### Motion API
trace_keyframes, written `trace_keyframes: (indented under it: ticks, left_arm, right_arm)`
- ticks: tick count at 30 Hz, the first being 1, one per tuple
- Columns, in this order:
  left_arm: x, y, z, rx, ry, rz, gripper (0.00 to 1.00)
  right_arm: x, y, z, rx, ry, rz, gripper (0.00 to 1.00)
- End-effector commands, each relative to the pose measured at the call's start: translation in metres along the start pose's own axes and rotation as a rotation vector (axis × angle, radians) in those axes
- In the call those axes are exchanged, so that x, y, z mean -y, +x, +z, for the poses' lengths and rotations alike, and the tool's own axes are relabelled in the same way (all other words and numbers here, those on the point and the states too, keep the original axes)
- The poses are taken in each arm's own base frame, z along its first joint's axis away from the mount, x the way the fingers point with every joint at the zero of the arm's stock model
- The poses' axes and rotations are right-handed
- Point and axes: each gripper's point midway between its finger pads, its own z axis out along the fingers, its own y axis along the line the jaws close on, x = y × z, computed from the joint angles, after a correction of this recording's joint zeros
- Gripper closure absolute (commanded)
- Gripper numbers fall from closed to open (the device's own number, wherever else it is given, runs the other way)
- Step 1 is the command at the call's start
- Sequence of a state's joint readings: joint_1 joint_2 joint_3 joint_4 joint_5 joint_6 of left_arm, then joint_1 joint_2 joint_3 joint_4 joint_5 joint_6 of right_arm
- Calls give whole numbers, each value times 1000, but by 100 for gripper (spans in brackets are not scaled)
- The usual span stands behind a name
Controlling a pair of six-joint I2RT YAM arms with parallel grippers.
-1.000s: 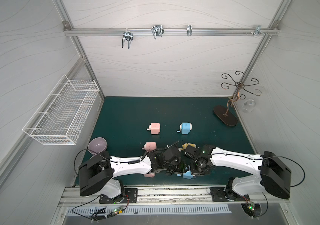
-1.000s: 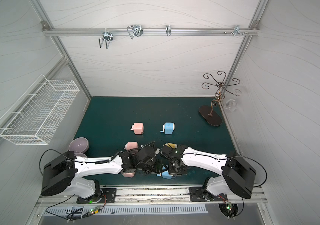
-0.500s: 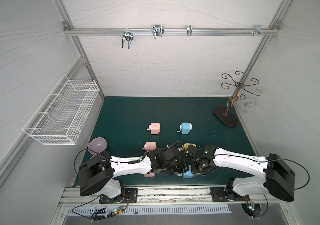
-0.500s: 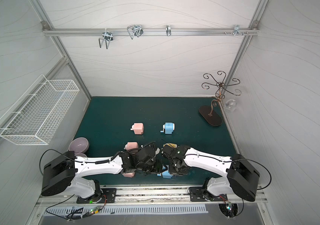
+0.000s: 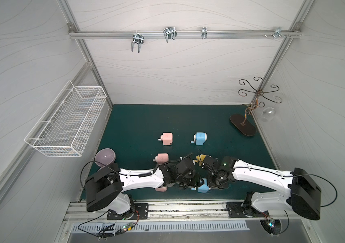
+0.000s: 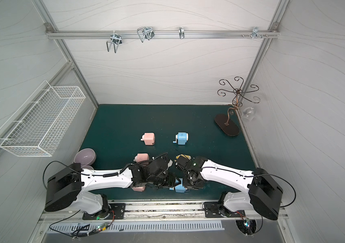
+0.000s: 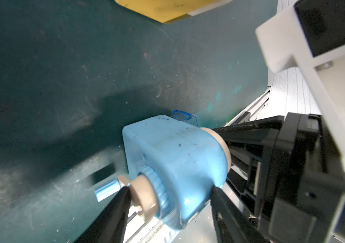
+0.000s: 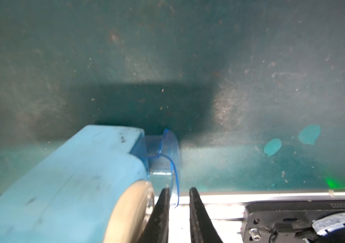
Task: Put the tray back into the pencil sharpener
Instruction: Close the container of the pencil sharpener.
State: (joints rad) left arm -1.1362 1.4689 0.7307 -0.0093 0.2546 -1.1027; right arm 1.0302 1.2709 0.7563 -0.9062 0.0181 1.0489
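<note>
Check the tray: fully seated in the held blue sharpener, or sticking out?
Sticking out. In the right wrist view the clear tray protrudes past the blue sharpener body, only partly inserted.

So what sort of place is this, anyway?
Probably a robot test booth, not a home: two robot arms bolted to a rail, plain white walls on a metal frame, and pencil sharpeners laid out on a green mat.

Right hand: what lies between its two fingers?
The thin rim of the clear blue tray, which protrudes from the blue pencil sharpener. The right wrist view shows it.
</note>
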Motion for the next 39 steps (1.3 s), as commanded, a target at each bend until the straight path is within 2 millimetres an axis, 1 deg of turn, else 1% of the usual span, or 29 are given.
trace_keyframes:
  ticks: [1, 14, 16, 19, 21, 23, 28, 35, 39]
  left_arm:
    - [-4, 3, 4, -14, -33, -4, 37]
    - [-4, 3, 7, -23, -38, -3, 37]
    - [-3, 3, 7, -23, -38, -4, 37]
    - [-4, 3, 7, -25, -42, -3, 37]
    - [-4, 3, 8, -25, -42, -5, 37]
    - [-5, 3, 8, -26, -44, -6, 37]
    - [-3, 3, 9, -32, -46, -4, 37]
    - [-4, 4, 10, -35, -51, -5, 37]
    - [-4, 4, 11, -37, -52, -5, 37]
  right_arm:
    - [14, 3, -4, -6, 19, 19, 79]
    - [43, -3, -15, 13, 21, 78, 78]
    - [47, -4, -16, 15, -8, 106, 78]
    - [50, -4, -11, 9, -87, 153, 79]
    - [47, -4, -7, 6, -146, 179, 82]
    - [46, -3, -3, 0, -183, 198, 88]
    - [41, -2, 8, -31, -219, 216, 100]
    - [31, -4, 17, -48, -273, 241, 100]
    - [29, -3, 23, -59, -299, 267, 100]
